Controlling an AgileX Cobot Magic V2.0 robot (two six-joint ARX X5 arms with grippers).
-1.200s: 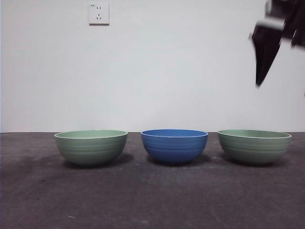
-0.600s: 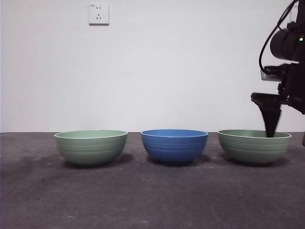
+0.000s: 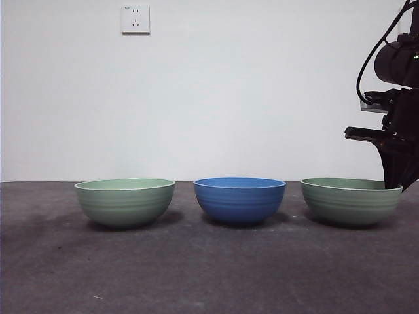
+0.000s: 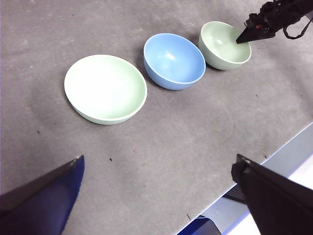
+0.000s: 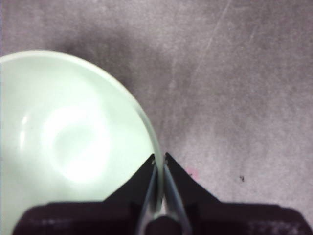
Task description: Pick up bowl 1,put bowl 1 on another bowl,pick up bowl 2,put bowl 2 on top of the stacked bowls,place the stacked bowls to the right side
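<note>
Three bowls in a row on table (image 3: 196, 275): bowl 2 (image 3: 125, 201) left, another bowl (image 3: 239, 199) centre, bowl 1 (image 3: 350, 200) right. Right gripper (image 5: 159, 159) straddles bowl 1's right rim.

Matte black throughout on the right gripper (image 3: 400, 185): a rounded, barrel-like wrist housing above, a flat black bracket jutting out sideways beneath it, and a thin black cable looping in an arc alongside the housing. Tapered, wedge-shaped black jaws narrowing to sharp tips, rising from a broad dark base in the right wrist view. Same pointed black wedges on the left gripper (image 4: 156, 196), one jaw carrying a deep blue sheen along its flat face, the other plain black with a squared upper corner.
</note>
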